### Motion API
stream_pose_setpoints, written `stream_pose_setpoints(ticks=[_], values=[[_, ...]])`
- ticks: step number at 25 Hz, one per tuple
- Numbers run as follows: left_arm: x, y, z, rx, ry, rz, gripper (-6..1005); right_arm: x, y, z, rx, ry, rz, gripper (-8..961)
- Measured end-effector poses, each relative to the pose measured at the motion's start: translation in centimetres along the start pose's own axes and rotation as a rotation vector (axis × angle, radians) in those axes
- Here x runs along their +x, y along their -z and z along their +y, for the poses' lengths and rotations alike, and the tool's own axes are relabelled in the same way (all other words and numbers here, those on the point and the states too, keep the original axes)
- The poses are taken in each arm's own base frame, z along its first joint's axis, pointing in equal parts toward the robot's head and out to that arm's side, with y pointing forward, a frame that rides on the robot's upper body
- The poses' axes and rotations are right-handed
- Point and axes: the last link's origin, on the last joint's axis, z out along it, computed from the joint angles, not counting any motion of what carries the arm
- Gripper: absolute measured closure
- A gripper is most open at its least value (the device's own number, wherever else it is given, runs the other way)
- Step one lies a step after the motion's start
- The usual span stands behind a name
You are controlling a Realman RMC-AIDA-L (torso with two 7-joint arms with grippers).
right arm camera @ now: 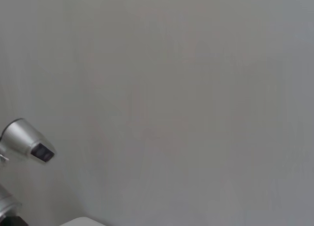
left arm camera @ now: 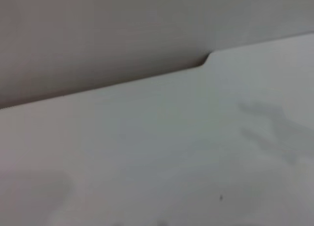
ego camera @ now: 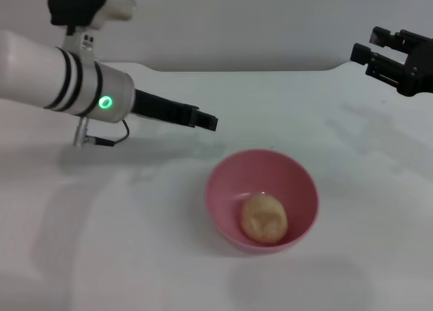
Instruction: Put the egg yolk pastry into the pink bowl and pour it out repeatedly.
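The pink bowl (ego camera: 262, 200) stands upright on the white table, a little right of centre in the head view. The egg yolk pastry (ego camera: 264, 218), a pale tan ball, lies inside it toward the near right wall. My left gripper (ego camera: 206, 119) reaches in from the left and hovers above the table, behind and to the left of the bowl, clear of it. My right gripper (ego camera: 371, 47) is raised at the far right, open and empty, well away from the bowl. Neither wrist view shows the bowl or the pastry.
The white table (ego camera: 135, 257) ends at a back edge with a notch (left arm camera: 205, 60) against a grey wall. A small metal post with a cable (ego camera: 88, 139) hangs at the left under my left arm, as part of it. A silver arm part (right arm camera: 25, 140) shows in the right wrist view.
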Motion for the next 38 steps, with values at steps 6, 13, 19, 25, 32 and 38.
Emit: stream_pose_setpoints(ticks=[6,13,19,25,32,38], values=[[0.5,2.8,-2.2,-0.08,0.093,0.169,457,0.5,0.2,-0.2,0.015,-0.051,-0.027,425],[-1.1,8.2,-5.7,-0.253,0.223,0.548,458,0.9,1.8,-1.7,0.116,-0.188,-0.164,425],[-5.8,12.3,-9.3,-0.314,0.307,0.951,459,2.4,5.2,-3.7,0.294,-0.422,-0.414,425],[-11.0,14.6,-10.9,-0.213,0.266,1.2,460,3.5,7.4,-4.4,0.393,-0.506,-0.518,425],[-12.8,15.3,-10.8,-0.085,0.11,1.257,459,4.2,7.4,-4.1,0.437,-0.38,-0.48,425],[-15.3,13.7,-10.2,0.238,-0.226,1.289,463,6.8,7.0,-3.2,0.578,-0.059,-0.378,425]])
